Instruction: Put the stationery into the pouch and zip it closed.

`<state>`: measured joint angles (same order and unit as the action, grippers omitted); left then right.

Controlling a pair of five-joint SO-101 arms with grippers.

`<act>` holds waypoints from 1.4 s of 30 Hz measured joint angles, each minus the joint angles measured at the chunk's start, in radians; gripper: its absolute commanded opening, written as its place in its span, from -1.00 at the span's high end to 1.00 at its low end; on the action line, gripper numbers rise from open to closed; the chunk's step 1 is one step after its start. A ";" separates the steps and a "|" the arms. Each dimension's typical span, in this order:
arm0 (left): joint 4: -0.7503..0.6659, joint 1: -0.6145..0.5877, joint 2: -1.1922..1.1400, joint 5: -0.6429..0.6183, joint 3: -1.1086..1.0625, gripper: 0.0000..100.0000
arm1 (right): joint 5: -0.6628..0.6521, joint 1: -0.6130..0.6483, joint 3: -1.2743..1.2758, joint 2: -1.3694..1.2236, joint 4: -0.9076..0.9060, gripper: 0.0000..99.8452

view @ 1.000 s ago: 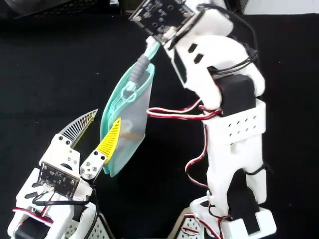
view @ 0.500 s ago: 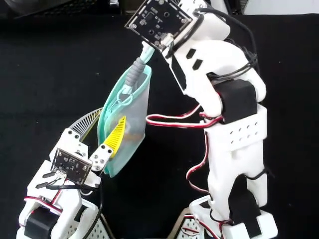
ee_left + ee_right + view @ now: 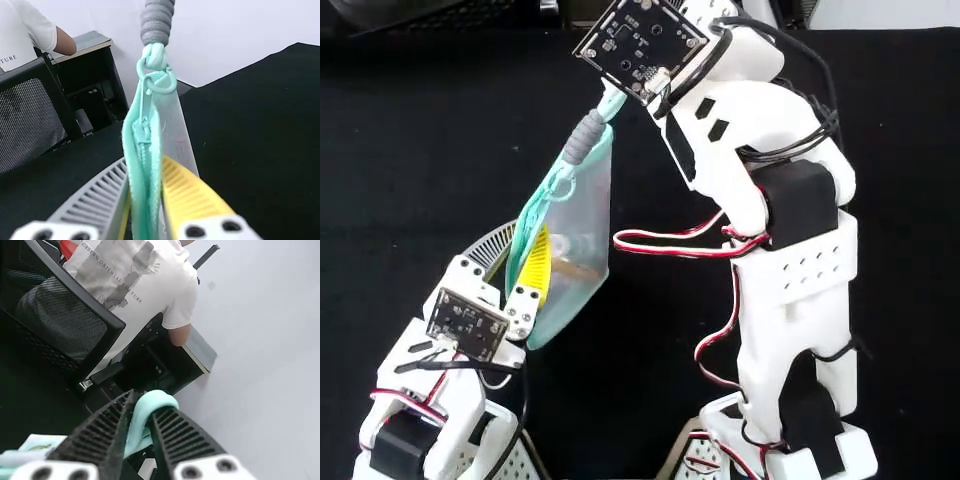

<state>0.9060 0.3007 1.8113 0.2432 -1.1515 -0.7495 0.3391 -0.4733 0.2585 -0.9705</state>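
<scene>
The teal mesh pouch (image 3: 578, 235) hangs in the air over the black table (image 3: 410, 150). My right gripper (image 3: 616, 96) holds it from above, shut on the pouch's teal loop (image 3: 150, 407) just over a grey sleeve (image 3: 583, 138). From below, my left gripper (image 3: 526, 238) has its grey finger (image 3: 95, 200) and yellow finger (image 3: 192, 192) pressed on either side of the pouch's zip edge (image 3: 145, 165). The zip pull (image 3: 141, 134) hangs just below a teal ring (image 3: 159, 82). A small brownish item (image 3: 582, 268) shows through the mesh low in the pouch.
A mesh chair (image 3: 30, 120) and a dark desk (image 3: 95, 90) stand in the room behind the table. Red and white cables (image 3: 670, 240) loop off the right arm beside the pouch.
My left gripper has risen toward the pouch and its fingers have come together on the pouch's lower zip edge. The pouch's zip edge has been pinched narrow and its mesh side shows more broadly. The right gripper keeps its hold.
</scene>
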 measured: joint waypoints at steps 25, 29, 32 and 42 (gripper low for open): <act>0.080 0.002 0.000 0.002 0.014 0.94 | 0.000 -0.112 0.068 -0.153 0.236 0.98; 0.080 0.002 0.000 0.002 0.014 0.94 | 0.000 -0.123 0.068 -0.190 0.242 0.98; 0.080 0.002 -0.002 0.002 0.014 0.94 | 0.000 -0.133 0.068 -0.215 0.242 0.98; 0.091 0.002 0.008 0.000 0.014 0.94 | 0.000 -0.175 0.068 -0.147 0.074 0.97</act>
<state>0.9966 0.3023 1.8190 0.2432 -1.1377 -0.7495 0.1642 -0.4058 0.1112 -0.8968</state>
